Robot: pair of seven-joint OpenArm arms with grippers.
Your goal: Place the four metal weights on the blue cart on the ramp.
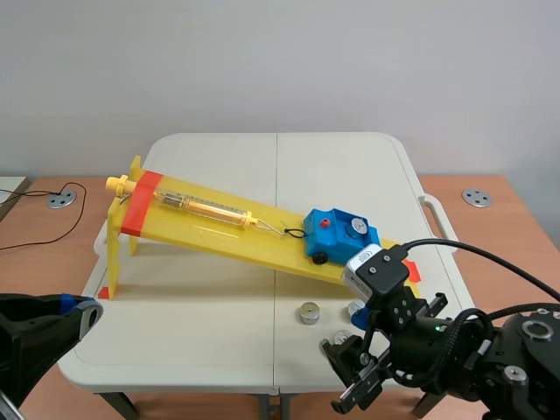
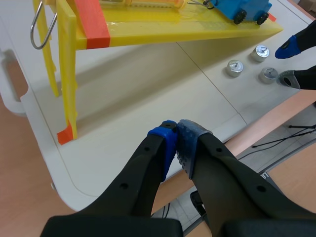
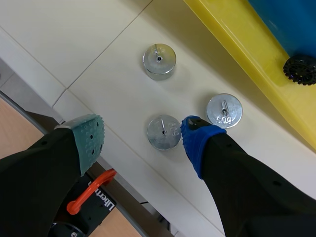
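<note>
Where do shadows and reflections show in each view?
Left wrist view: the yellow plastic ramp throws a soft shadow on the white table. Right wrist view: the three round metal weights gleam on top. Scene view: a faint shadow lies under the ramp.

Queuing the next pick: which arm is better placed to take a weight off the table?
Right. Its jaws stand open with a loose weight between them, two more just ahead. The left jaws are shut, by the ramp's raised end, far from them.

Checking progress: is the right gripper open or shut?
Open. The right gripper has its fingers wide apart; a metal weight lies on the table between them, clear of the grey-green pad.
</note>
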